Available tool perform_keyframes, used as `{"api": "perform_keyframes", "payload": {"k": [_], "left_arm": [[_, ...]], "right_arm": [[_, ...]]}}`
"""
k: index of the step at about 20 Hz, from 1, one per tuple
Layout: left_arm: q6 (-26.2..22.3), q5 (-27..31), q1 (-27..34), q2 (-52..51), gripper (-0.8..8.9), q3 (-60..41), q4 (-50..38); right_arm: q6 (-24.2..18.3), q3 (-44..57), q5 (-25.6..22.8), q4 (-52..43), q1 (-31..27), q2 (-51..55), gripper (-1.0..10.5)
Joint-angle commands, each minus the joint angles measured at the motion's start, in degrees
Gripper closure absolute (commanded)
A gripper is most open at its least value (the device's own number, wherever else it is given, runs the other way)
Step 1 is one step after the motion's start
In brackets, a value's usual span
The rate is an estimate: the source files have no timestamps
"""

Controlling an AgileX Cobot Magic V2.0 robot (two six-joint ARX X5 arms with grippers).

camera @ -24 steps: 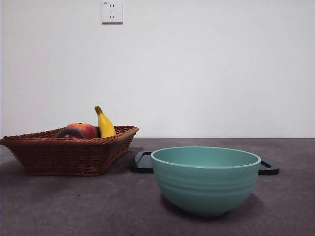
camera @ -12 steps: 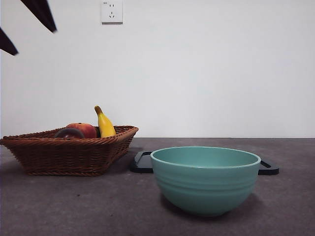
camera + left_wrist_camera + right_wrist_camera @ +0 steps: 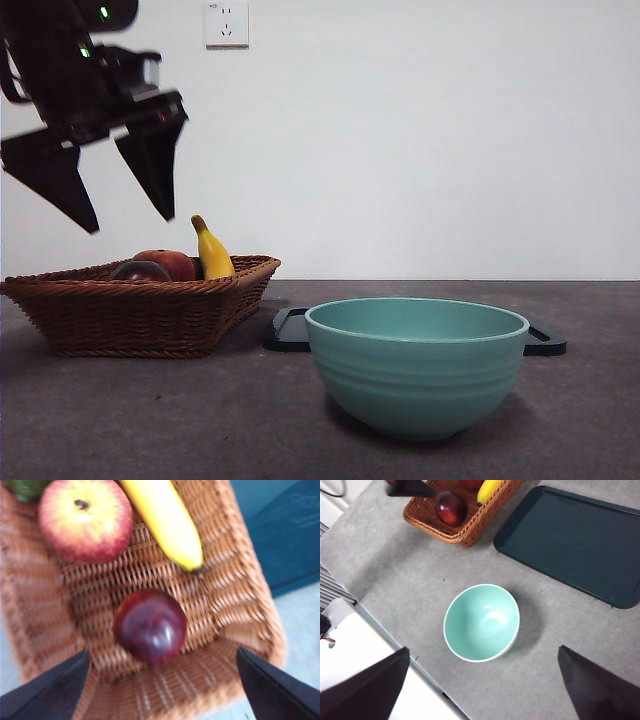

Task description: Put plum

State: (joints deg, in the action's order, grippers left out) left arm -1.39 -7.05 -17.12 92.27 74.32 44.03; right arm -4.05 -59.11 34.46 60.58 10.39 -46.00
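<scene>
The plum, glossy dark maroon, lies in the wicker basket near its front corner. In the front view only its top shows over the basket rim; the right wrist view also catches the plum. My left gripper hangs open above the basket, directly over the plum, its jaws wide apart and empty. My right gripper is open high above the table, off to the side of the teal bowl.
A red-orange apple and a yellow banana share the basket. The teal bowl stands front centre. A dark tray lies behind it, its edge low on the table.
The left arm has come down from the top left corner into full view and now hangs over the basket. Fruit, bowl and tray have not moved.
</scene>
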Motion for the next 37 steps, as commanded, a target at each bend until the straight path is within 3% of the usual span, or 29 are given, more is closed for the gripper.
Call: {"api": "perform_keyframes", "payload": {"k": [1, 19, 26, 31, 37], "left_arm": [[-1.18, 0.98, -0.22, 2.86, 3.54, 1.20, -1.73], [-2.67, 1.09, -0.39, 11.28, 3.57, 1.20, -6.01], [-2.43, 1.07, -0.52, 11.28, 5.78, 1.20, -4.79], [-1.97, 0.68, -0.66, 10.29, 5.78, 1.22, -4.59], [-1.99, -1.44, -3.17, 0.57, 5.78, 1.22, -4.20]], "right_arm": [[0.63, -1.07, 0.04, -0.52, 0.15, -0.35, 4.7], [0.61, -1.07, 0.04, -0.98, 0.15, -0.37, 4.7], [0.61, -1.07, 0.07, -0.96, 0.15, -0.35, 4.7], [0.63, -1.07, 0.07, -0.96, 0.15, -0.35, 4.7], [0.61, -1.07, 0.04, -0.96, 0.15, -0.35, 4.7]]}}
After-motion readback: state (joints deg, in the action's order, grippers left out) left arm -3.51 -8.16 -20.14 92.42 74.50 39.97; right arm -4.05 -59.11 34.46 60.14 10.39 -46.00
